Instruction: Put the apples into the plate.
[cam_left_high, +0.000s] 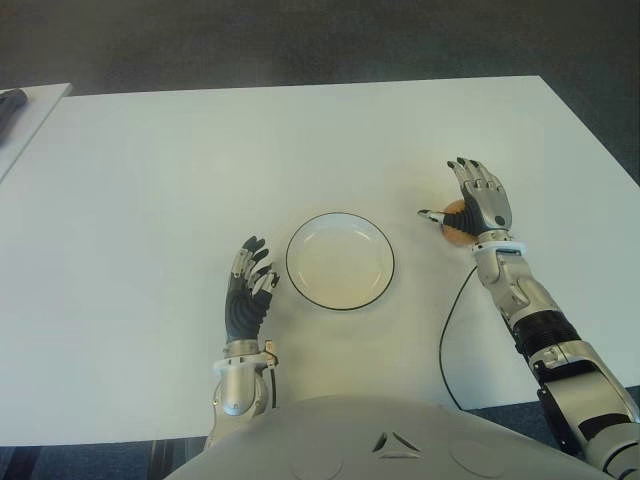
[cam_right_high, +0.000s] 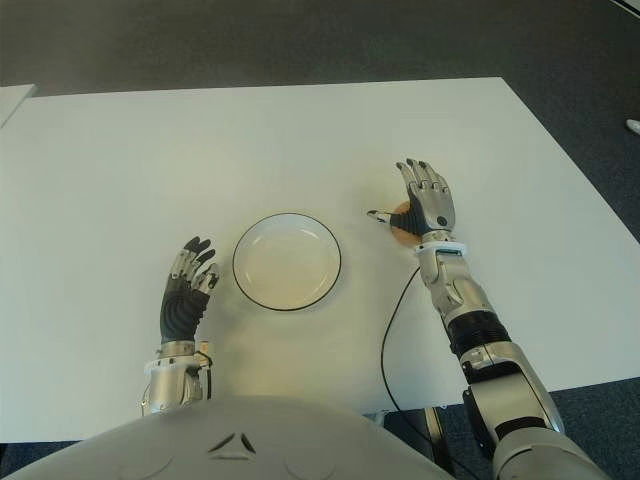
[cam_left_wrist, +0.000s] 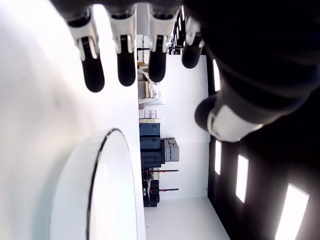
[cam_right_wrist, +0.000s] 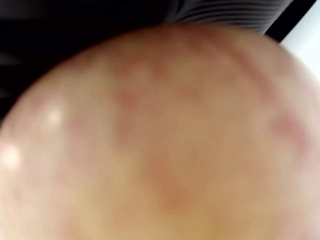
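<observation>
Even bright light; apple (cam_right_wrist: 165, 145) blurred close-up

The plate (cam_left_high: 340, 260) lies on the table (cam_left_high: 200, 160) nearer its front edge, about midway between the side edges. The left hand (cam_left_high: 248, 290) shows just left of it. To its right sits the apple (cam_left_high: 455, 222), seemingly under the right hand (cam_left_high: 478, 203).

apple (cam_right_wrist: 160, 140) yellow, red-flecked | plate (cam_left_high: 340, 222) white, black rim | table (cam_left_high: 180, 160) white
</observation>
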